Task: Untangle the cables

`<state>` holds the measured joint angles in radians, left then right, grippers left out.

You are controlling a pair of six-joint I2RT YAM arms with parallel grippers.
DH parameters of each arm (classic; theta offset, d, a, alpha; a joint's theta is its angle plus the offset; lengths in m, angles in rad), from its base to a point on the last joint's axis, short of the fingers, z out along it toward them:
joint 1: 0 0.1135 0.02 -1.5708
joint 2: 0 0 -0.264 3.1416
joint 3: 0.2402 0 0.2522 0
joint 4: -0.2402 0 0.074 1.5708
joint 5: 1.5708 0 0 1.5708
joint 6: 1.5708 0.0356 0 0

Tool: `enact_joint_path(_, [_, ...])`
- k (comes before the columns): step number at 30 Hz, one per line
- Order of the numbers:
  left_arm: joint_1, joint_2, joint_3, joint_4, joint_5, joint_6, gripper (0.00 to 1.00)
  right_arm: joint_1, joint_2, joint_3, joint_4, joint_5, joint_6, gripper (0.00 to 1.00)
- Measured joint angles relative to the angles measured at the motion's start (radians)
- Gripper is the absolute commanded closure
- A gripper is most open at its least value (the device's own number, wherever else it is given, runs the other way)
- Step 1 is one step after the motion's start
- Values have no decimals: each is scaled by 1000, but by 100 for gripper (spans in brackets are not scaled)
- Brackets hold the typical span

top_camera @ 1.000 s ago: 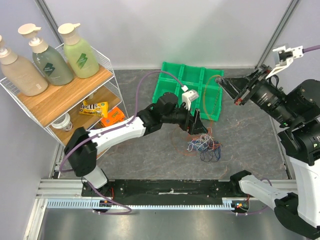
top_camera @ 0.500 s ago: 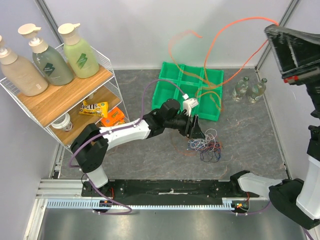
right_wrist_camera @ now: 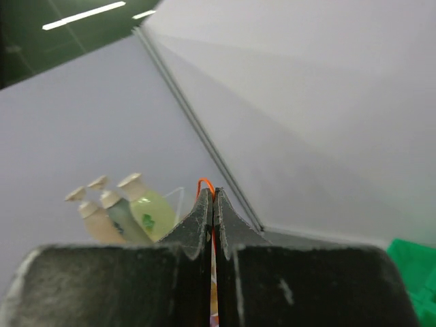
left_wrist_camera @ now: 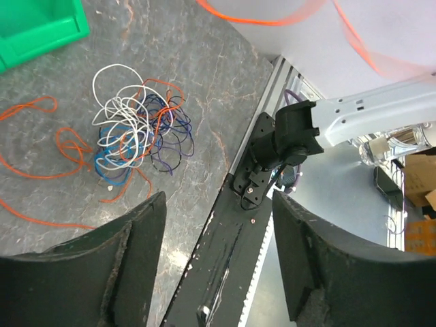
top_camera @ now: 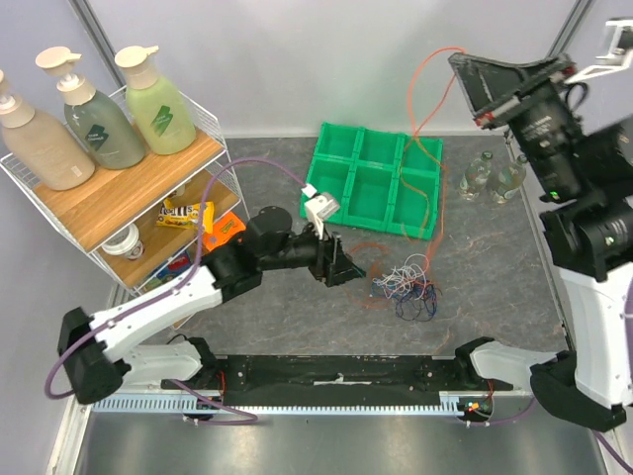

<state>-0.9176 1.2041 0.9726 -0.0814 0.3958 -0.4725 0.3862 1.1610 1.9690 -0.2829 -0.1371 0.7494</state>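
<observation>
Grey marbled tabletop (top_camera: 495, 287), green tray (top_camera: 366, 183) at far side, loose wiring in front of it.
Up high at far right, right gripper (right_wrist_camera: 210, 194) clenched on orange cable (top_camera: 420, 109), strand dropping from there across right-hand tray compartments to tabletop. Low at centre, left gripper (left_wrist_camera: 218, 201) just left of tangle, fingers spread wide, grasping nothing. Smallest: knot of white, blue, orange-red and dark cables (top_camera: 404, 289) lying on tabletop near tray's front right corner, orange loops trailing left.
</observation>
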Motion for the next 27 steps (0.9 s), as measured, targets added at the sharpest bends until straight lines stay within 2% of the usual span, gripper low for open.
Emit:
enact_joint_path(5, [0,-141,-13,-97,-58,17,33,0,32,-102,-60,133,-64,100])
enact_joint_path(14, [0,-166,79,-238,-147,39,33,-2,5,-446,-54,326,-180,100])
enact_joint_path(27, [0,-175,206,-328,-171,73,32,-74,30,-515,-17,406,-284,100])
